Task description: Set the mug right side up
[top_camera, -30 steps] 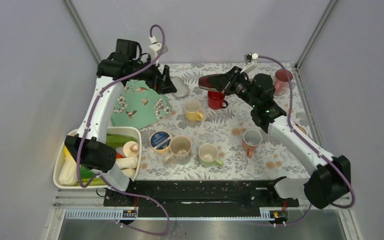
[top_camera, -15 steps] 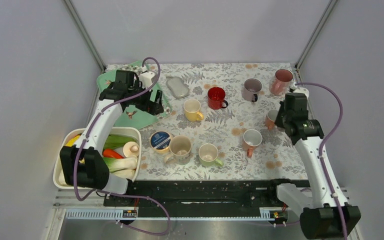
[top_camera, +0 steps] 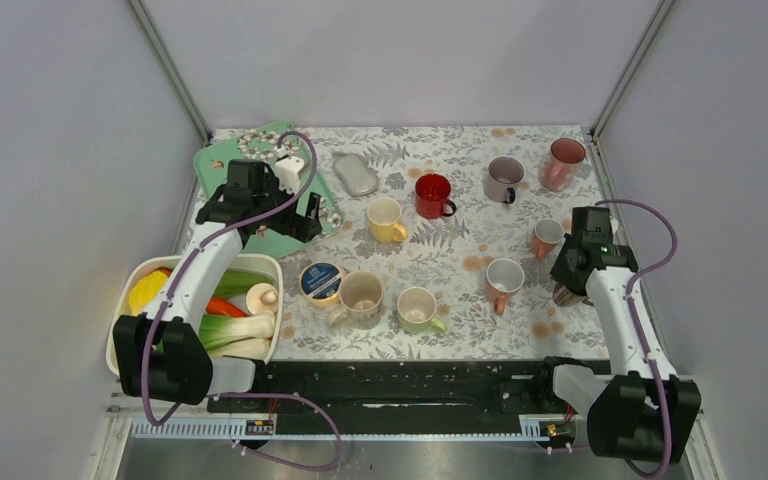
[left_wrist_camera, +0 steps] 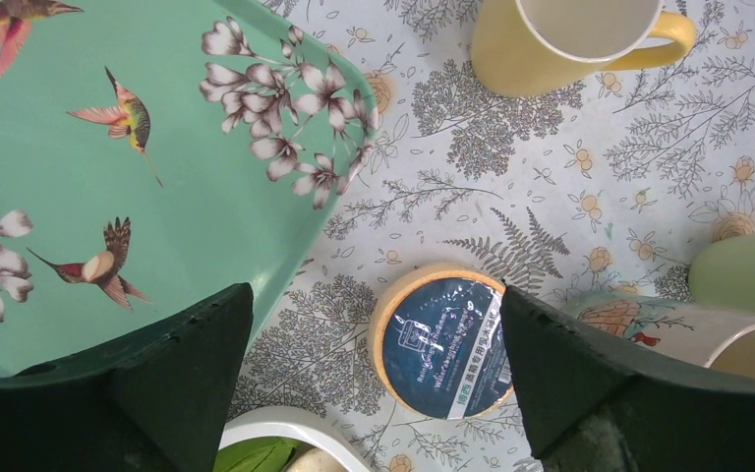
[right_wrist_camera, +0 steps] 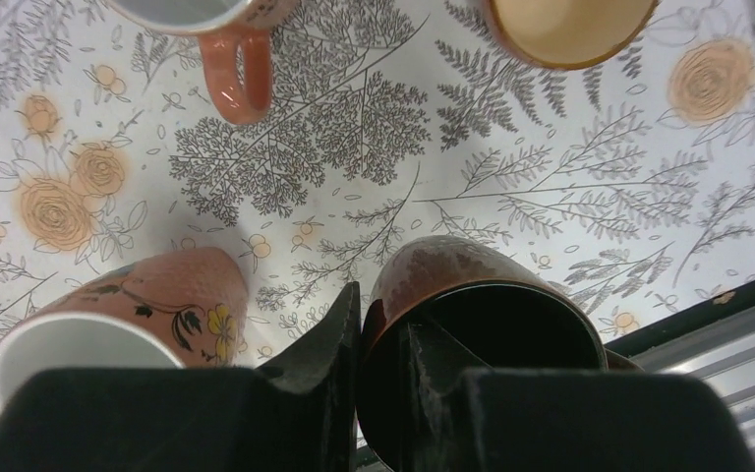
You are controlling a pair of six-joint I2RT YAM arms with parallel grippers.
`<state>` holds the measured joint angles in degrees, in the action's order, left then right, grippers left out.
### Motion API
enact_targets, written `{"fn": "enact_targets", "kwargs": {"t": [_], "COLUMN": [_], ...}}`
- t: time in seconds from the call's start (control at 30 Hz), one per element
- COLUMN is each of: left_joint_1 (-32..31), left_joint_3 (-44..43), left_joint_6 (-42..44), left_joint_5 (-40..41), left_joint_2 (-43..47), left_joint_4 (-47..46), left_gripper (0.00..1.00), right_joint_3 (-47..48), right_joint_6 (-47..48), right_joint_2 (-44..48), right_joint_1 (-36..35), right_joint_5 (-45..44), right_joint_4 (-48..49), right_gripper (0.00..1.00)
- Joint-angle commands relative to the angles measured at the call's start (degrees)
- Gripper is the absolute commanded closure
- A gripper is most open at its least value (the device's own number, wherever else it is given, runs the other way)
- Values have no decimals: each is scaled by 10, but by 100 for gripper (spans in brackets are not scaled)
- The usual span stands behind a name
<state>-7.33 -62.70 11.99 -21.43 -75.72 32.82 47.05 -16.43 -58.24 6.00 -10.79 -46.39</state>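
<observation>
The mug (right_wrist_camera: 496, 295) is brown with a dark inside, and its mouth faces my right wrist camera. My right gripper (right_wrist_camera: 381, 317) is shut on its rim, one finger outside the wall and one inside. In the top view this mug (top_camera: 567, 295) shows under the right gripper (top_camera: 572, 284) near the table's right edge, and I cannot tell whether it touches the table. My left gripper (left_wrist_camera: 374, 295) is open with nothing between its fingers. It hangs over the edge of a green bird-patterned tray (left_wrist_camera: 108, 177), and the top view shows the left gripper (top_camera: 304, 216) there too.
Several upright mugs stand around: an orange floral one (right_wrist_camera: 108, 315), yellow (top_camera: 385, 218), red (top_camera: 432, 195), green (top_camera: 418, 308), beige (top_camera: 360, 295). A round blue-labelled tin (left_wrist_camera: 447, 339) lies below the left gripper. A white tub of vegetables (top_camera: 272, 268) stands near left.
The right arm has pulled back from the far middle to the near right edge, and the brown mug now shows in its gripper. The left gripper came nearer, over the tray's right edge.
</observation>
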Motion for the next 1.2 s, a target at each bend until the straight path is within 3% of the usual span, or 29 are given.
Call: {"fn": "enact_targets", "kwargs": {"t": [0.0,0.4,0.57,0.87,1.13,1.17], "left_joint_1": [6,12,13,13,14,14], "left_joint_3": [1,1,0,0,51,65], "left_joint_6": [-2,-7,-9,-11,-58,-66], "left_joint_5": [6,-6,-7,-9,34,47], "left_joint_2": [30,13,7,6,30,39], "left_joint_4": [-42,-46,-47,-47,-143,-165], "left_gripper": [1,1,1,1,1,1], "right_joint_3": [11,-41,-44,-28,35,38], "right_joint_6": [-33,-58,-54,-38,39,55], "right_joint_2": [-50,-111,-113,-79,64,82], "right_joint_1": [0,-4,-4,-7,-25,-25], "right_joint_5": [15,15,24,74,84,91], "right_joint_4": [11,86,93,75,44,58], "right_gripper": [100,99,72,53,3,1]}}
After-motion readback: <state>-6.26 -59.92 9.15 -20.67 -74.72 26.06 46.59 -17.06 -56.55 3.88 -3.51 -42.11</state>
